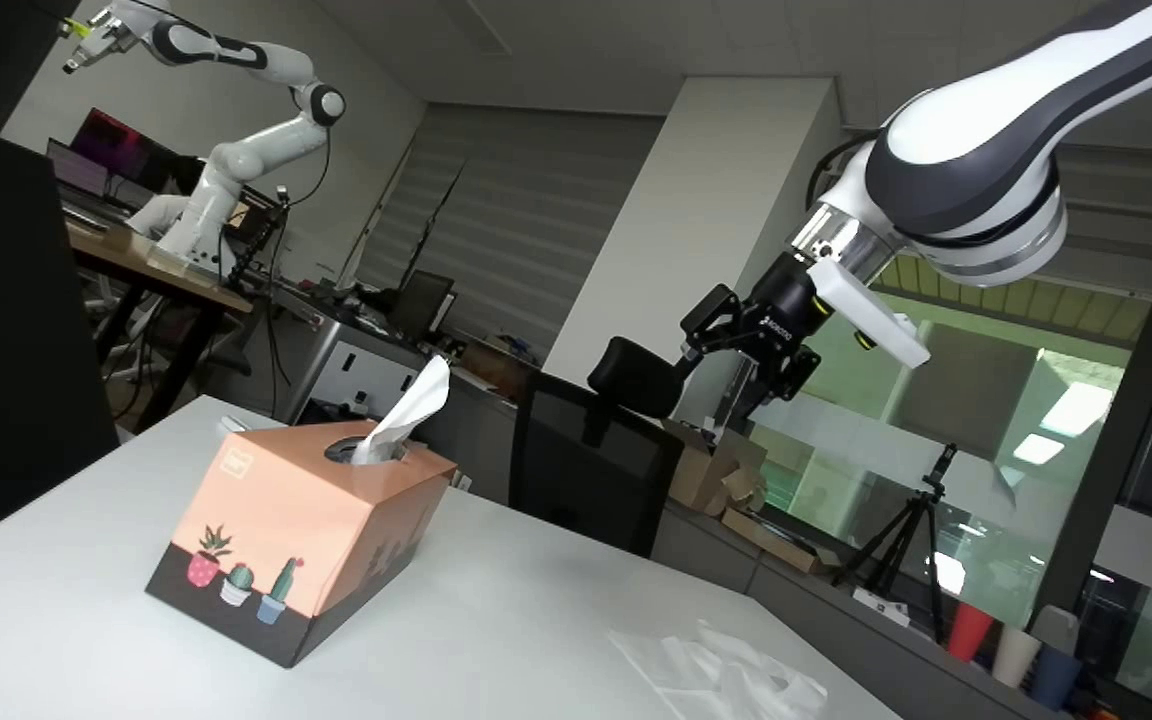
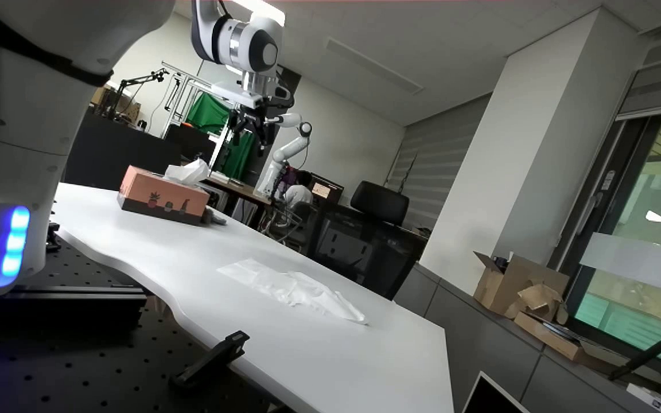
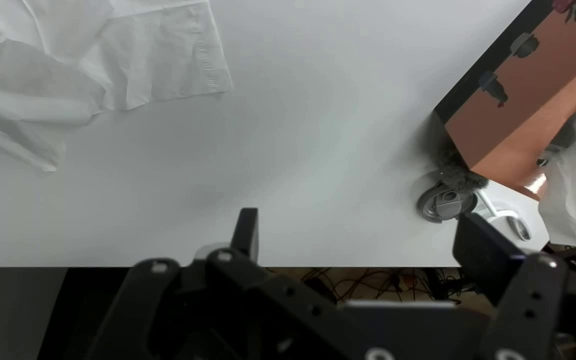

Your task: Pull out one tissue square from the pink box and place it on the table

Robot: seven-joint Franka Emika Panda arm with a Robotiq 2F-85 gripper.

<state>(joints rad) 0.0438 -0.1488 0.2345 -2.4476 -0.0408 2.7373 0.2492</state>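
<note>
White and black, the arm [image 1: 986, 130] slants down from an exterior view's upper right, jaws spread wide in mid-air; the tissue square [image 1: 721, 672] lies lower right on the worktop [image 1: 516, 620], apart from the pink box [image 1: 301, 500].

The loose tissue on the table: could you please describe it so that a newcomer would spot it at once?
In an exterior view, find the pale table, then the pink box standing on it. Separate from that box, the loose tissue lies white and crumpled on the table. Unlike the protruding tissue at the box's top, it lies wholly outside the box.
</note>
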